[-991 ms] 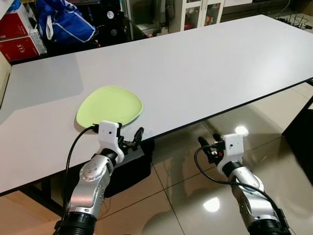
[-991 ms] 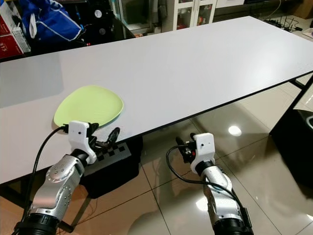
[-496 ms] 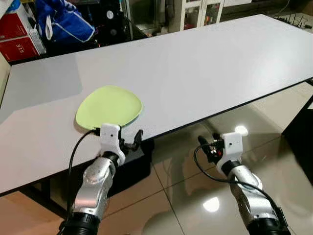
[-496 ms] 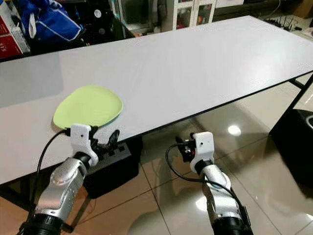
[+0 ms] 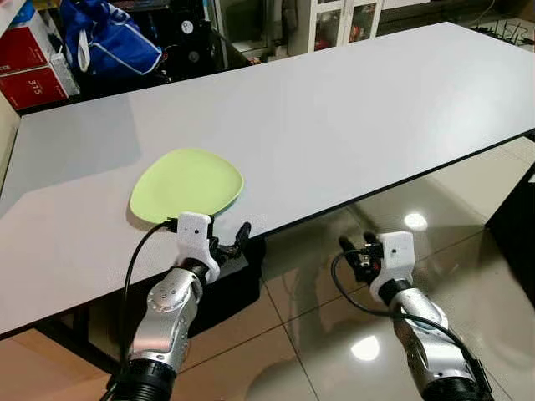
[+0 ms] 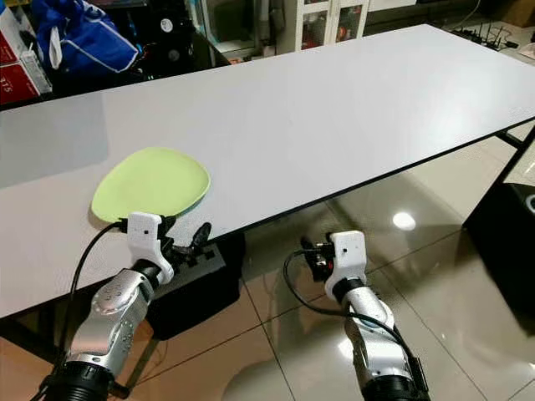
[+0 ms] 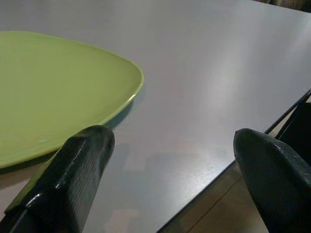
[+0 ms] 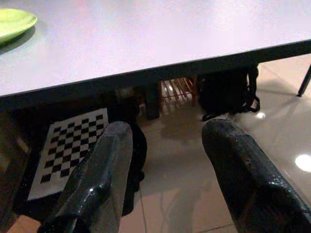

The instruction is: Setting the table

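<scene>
Nearest the robot, the left pincer [image 5: 226, 244] sits at the near edge of the long white rectangular tabletop [image 5: 334, 125], its two black fingers [image 7: 73, 179] spread wide and empty, one fingertip just beside the rim of the plate. The right pincer [image 5: 355, 251] hangs lower, off the tabletop's edge and above the glossy beige tiled floor [image 5: 334, 334]; its fingers [image 8: 102, 179] are likewise parted and hold nothing. Under the tabletop, the right wrist view shows a black-and-white chequered board [image 8: 68, 150] lying on a bulky black object, with a dark bag [image 8: 228, 92] further back. The flat, pale green, rounded plate [image 5: 187, 185] rests on the tabletop near its front edge, towards the robot's left, just beyond the left pincer. Beyond the far edge stand a blue bag [image 5: 109, 38] and red-and-white cardboard boxes [image 5: 29, 63].
</scene>
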Robot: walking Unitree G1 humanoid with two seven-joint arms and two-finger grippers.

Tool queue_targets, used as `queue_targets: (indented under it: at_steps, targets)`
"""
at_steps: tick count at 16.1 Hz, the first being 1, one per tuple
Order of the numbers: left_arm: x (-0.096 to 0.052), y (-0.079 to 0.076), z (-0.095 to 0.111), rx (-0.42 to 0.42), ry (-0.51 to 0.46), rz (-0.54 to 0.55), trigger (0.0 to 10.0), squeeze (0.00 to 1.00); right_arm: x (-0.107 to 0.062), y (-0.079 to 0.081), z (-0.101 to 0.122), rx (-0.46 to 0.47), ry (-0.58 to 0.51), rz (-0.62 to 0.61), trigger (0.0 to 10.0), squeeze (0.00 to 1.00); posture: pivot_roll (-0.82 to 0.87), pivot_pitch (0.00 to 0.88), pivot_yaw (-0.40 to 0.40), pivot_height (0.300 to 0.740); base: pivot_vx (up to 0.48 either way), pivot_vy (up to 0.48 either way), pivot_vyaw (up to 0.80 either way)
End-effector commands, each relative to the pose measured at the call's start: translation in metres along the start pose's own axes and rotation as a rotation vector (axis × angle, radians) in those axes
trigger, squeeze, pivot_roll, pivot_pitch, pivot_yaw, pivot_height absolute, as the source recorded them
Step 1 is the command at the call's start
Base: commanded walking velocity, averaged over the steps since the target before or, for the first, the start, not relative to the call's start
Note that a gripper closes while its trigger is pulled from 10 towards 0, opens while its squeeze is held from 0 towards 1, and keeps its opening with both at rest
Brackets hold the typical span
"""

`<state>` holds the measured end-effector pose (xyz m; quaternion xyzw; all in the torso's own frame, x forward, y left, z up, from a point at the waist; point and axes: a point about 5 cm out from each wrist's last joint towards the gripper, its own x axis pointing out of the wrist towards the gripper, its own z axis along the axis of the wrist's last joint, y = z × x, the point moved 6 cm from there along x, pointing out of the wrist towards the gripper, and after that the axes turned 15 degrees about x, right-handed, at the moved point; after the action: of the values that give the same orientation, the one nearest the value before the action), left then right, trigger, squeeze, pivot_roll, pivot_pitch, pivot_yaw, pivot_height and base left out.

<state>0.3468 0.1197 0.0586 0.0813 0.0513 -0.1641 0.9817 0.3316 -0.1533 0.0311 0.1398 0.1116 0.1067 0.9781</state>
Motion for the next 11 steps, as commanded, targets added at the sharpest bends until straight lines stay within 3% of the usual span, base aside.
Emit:
queue_targets:
  at_steps: [1, 6, 11]
  targets:
    - [-0.0014, 0.0019, -0.0056, -0.002, 0.026, 0.01, 10.0, 0.0, 0.0033, 0.0024, 0.0025, 0.001, 0.003, 0.003, 10.0, 0.0, -0.07, 0.0, 0.07, 0.74, 0.0, 0.0, 0.0]
    - [-0.0004, -0.0007, -0.0043, 0.008, 0.019, 0.001, 10.0, 0.0, 0.0045, 0.0051, 0.0009, 0.009, 0.025, 0.022, 10.0, 0.0, -0.07, 0.0, 0.065, 0.74, 0.0, 0.0, 0.0]
    - [-0.0009, -0.0048, -0.0047, 0.001, 0.021, -0.006, 10.0, 0.0, 0.0016, 0.0101, -0.0019, 0.025, 0.049, 0.071, 10.0, 0.0, -0.07, 0.0, 0.062, 0.74, 0.0, 0.0, 0.53]
